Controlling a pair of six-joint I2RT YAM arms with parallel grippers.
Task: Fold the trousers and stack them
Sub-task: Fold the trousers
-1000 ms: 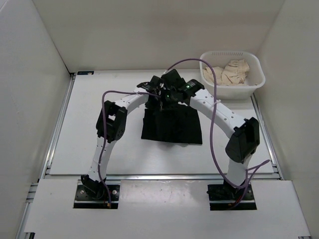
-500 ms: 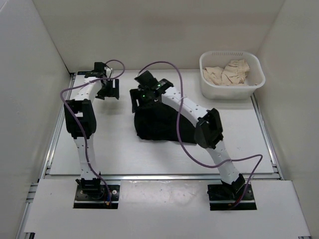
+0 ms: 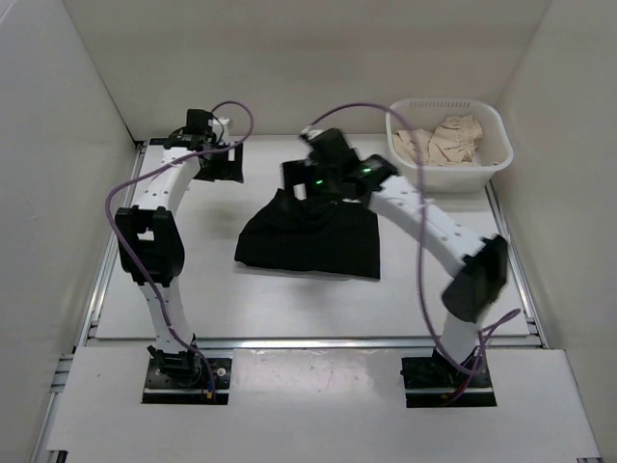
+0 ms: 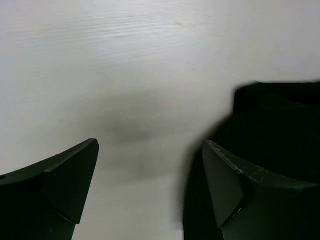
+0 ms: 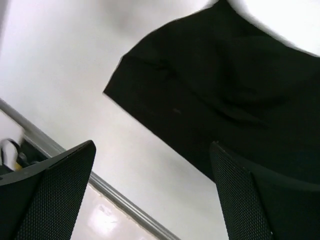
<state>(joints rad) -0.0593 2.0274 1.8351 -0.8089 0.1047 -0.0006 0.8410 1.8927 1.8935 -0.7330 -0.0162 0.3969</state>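
Note:
The black trousers [image 3: 308,239] lie folded in a rumpled, roughly rectangular bundle in the middle of the white table [image 3: 193,289]. My left gripper [image 3: 226,166] hovers over bare table at the far left, open and empty. In its wrist view the gripper [image 4: 150,150] shows an edge of the trousers [image 4: 280,125] on the right. My right gripper [image 3: 297,181] hangs high above the far edge of the trousers, open and empty. In the right wrist view the gripper [image 5: 152,150] looks down on the trousers [image 5: 225,85] with nothing between its fingers [image 5: 250,200].
A white basket [image 3: 494,154] holding beige cloth [image 3: 445,140] stands at the far right corner. White walls enclose the table on three sides. A metal rail [image 5: 125,202] runs along the table's edge.
Both grippers have opened and let go of the trousers. The left arm swung out to the far left. The right arm rose over the far edge, and the bundle now spreads further left.

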